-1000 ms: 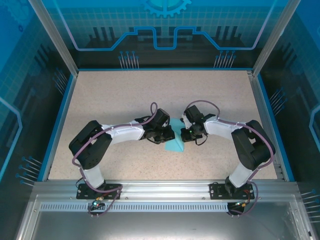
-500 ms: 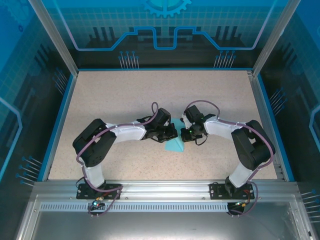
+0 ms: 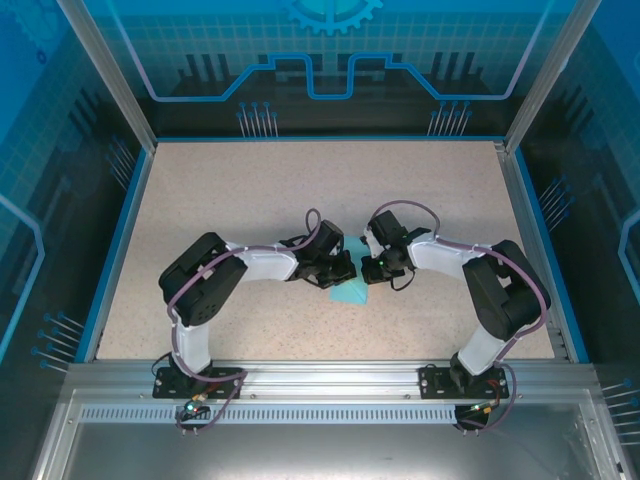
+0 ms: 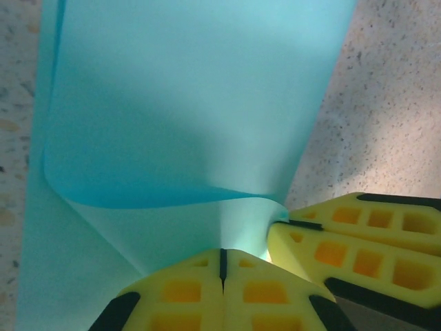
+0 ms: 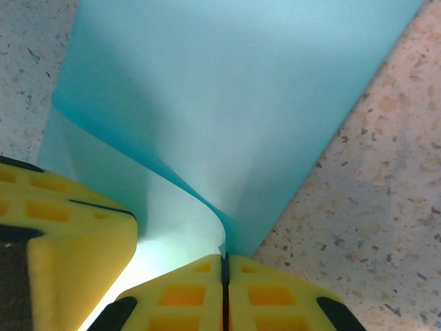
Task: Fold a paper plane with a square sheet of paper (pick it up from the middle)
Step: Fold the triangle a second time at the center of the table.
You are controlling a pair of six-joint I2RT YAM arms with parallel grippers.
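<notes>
The square sheet of paper (image 3: 350,293) is light turquoise and lies mid-table as a small pointed folded shape. Its upper layer curls up off the lower one in the left wrist view (image 4: 186,103) and in the right wrist view (image 5: 234,89). My left gripper (image 3: 345,272) comes in from the left and is shut (image 4: 222,258) on the folded flap around the paper's middle, where a faint crease runs up from its tips. My right gripper (image 3: 368,272) comes in from the right, close beside it, and is shut (image 5: 224,262) on a curled corner of the sheet. Both grippers' yellow fingers almost touch.
The speckled beige table (image 3: 250,190) is ringed by a blue rim (image 3: 120,230) and glass walls. An aluminium rail (image 3: 320,375) with both arm bases runs along the near edge. The right gripper's fingers (image 4: 358,234) show in the left wrist view, and the left gripper's finger (image 5: 69,234) in the right wrist view.
The left arm's elbow has swung right and forward, and its gripper has slid slightly right and closed. The right arm and the paper have hardly moved.
</notes>
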